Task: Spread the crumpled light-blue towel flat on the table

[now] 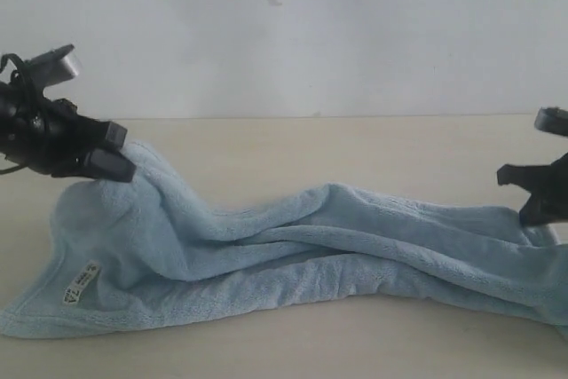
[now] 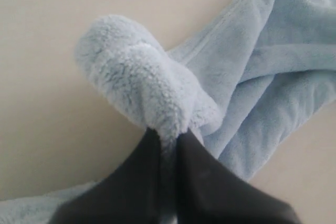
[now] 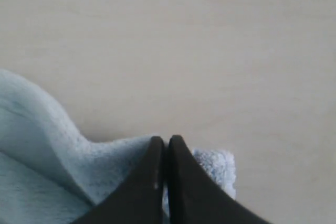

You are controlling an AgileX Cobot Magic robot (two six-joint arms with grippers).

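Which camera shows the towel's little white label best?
The exterior view: the label lies face up near the lower left corner of the towel. Both wrist views show towel folds but no label.

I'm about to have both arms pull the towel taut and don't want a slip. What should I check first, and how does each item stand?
1. Left gripper clamped on towel: ok.
2. Right gripper shut at the opposite end: ok.
3. Cloth caught in right gripper: cannot tell.
4. Towel flat: not ok, long folds bunched between the grippers.
5. Label corner resting on table: ok.
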